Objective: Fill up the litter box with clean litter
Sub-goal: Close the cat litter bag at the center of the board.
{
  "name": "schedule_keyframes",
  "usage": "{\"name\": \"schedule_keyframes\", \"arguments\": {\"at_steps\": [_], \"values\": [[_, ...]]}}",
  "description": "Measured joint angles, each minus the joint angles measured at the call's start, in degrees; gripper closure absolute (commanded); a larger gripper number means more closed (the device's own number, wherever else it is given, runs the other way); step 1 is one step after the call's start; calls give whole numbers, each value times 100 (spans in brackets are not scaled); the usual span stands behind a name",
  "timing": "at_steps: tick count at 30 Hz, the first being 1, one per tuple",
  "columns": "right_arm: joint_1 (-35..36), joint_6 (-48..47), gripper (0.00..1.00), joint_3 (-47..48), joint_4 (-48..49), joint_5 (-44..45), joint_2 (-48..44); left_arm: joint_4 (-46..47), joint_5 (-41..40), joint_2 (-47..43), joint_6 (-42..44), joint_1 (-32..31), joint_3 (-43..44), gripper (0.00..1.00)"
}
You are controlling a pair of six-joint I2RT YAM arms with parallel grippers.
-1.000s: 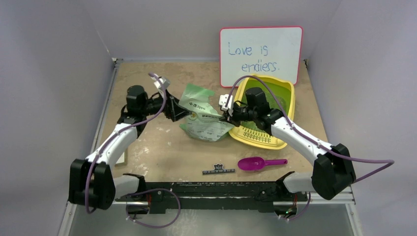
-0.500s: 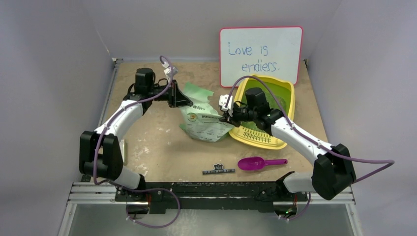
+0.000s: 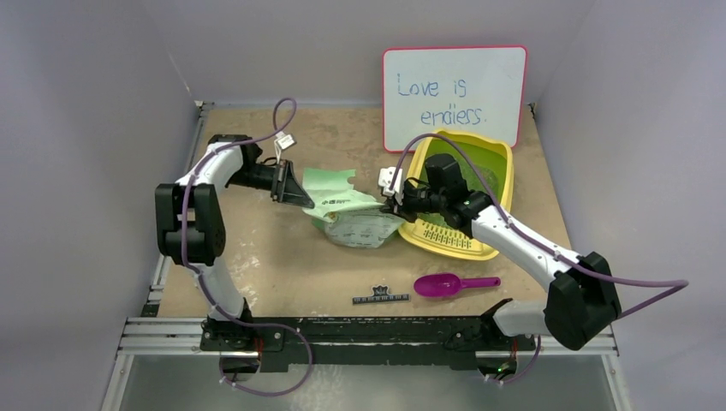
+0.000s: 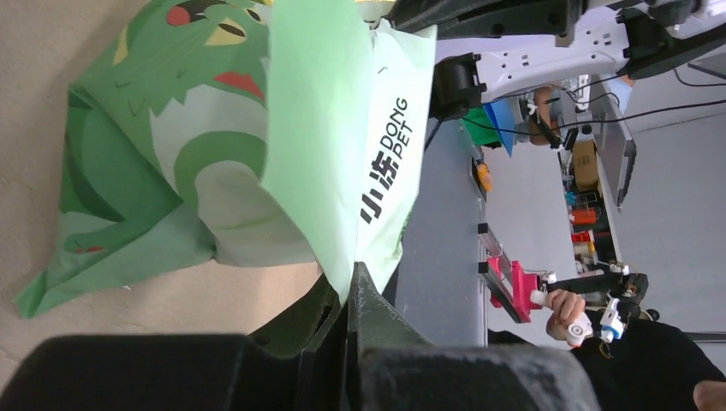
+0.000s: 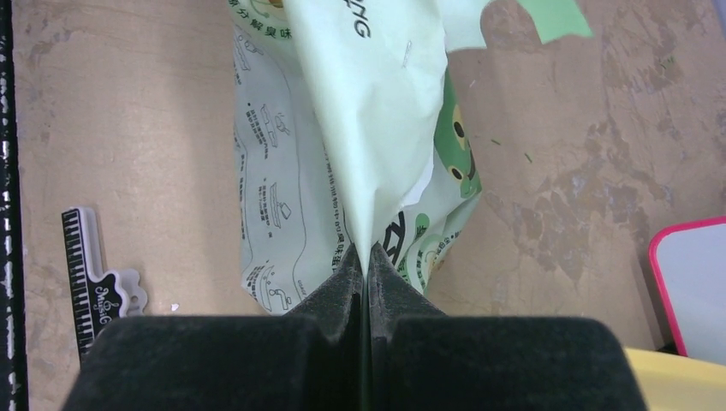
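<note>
Both grippers were clamped on the pale green bag [image 3: 358, 221]: the left gripper [image 3: 301, 199] pinched its left edge and the right gripper [image 3: 387, 204] its right, so the bag hung crosswise between them. The litter box [image 3: 445, 238], with clean litter [image 3: 481, 168] inside, lay just right of the bag, nearest the right arm

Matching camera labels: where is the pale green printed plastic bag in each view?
Top external: the pale green printed plastic bag is mid-table, stretched between the left gripper and the right gripper, left of the yellow plastic litter box.
Left wrist: the bag fills the upper left, its edge pinched at bottom centre.
Right wrist: the bag hangs top centre, down into the fingertips.
Shared landmark: sandy brown tabletop.
</note>
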Motion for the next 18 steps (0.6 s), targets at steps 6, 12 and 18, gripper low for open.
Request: {"name": "schedule_keyframes", "arguments": {"at_steps": [6,12,18], "values": [[-33,2,100,0,33,146,0,-647,-61,-415,636,501,17,33],[-39,22,100,0,59,249,0,-798,-74,-1084,1233,1078,37,27],[-39,136,100,13,44,249,7,-881,-66,-2234,2494,1021,-507,24]]}}
